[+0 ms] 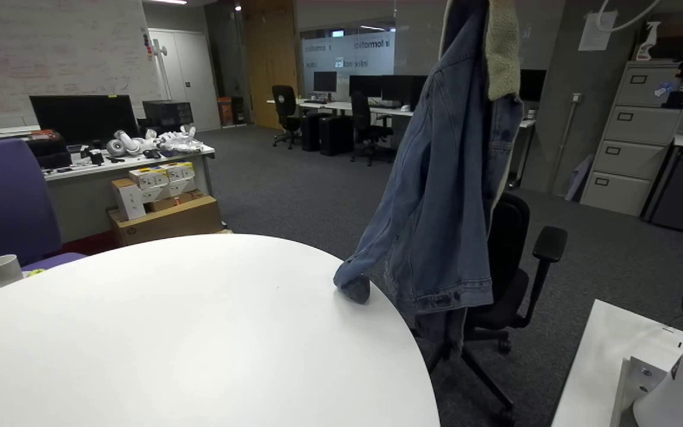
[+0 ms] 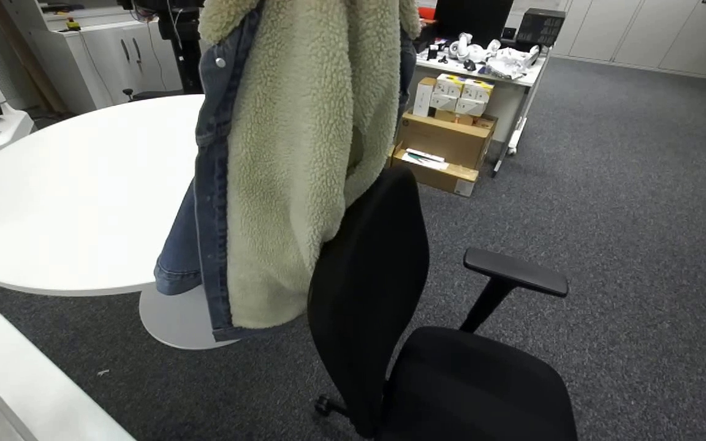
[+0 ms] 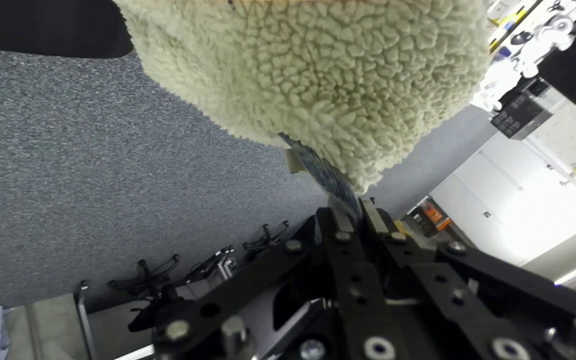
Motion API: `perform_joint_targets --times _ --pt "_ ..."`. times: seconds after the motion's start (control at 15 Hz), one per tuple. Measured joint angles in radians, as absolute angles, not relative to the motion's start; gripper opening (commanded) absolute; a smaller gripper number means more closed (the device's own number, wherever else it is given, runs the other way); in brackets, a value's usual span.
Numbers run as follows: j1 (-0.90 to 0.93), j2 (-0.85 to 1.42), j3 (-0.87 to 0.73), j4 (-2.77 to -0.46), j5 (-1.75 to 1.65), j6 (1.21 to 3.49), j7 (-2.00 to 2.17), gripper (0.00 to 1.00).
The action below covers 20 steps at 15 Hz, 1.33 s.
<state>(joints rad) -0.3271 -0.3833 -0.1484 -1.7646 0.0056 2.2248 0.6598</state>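
We see a blue jacket (image 1: 436, 201) with a woolly cream inside (image 2: 292, 202). It hangs down from the top edge of the frame in both exterior views. The hand (image 3: 358, 215), low and right of the middle in the wrist view, is pinched tight on a blue edge of it. So the jacket starts right at the tip of the hand there and fills the top middle of the frame. We think the picking up is done and most of the jacket is in the air. Letting go is not done. A sleeve end (image 1: 355, 289) seems to rest on the right edge of the round white worktop (image 1: 199, 332). The jacket hangs right by a black chair (image 2: 371, 288); we can't tell if they touch. Farther out, left of the middle, is a big brown box (image 1: 169, 220) with small white boxes (image 1: 155, 194) on top.
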Motion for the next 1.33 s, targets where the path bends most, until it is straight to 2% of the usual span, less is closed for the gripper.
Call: perform_joint_targets --times 0.4,1.33 --pt "-0.397 -0.221 -0.198 -1.8 -0.133 2.257 0.757 0.02" --pt "-0.367 0.168 -0.294 -1.879 -0.178 2.315 0.831 0.02"
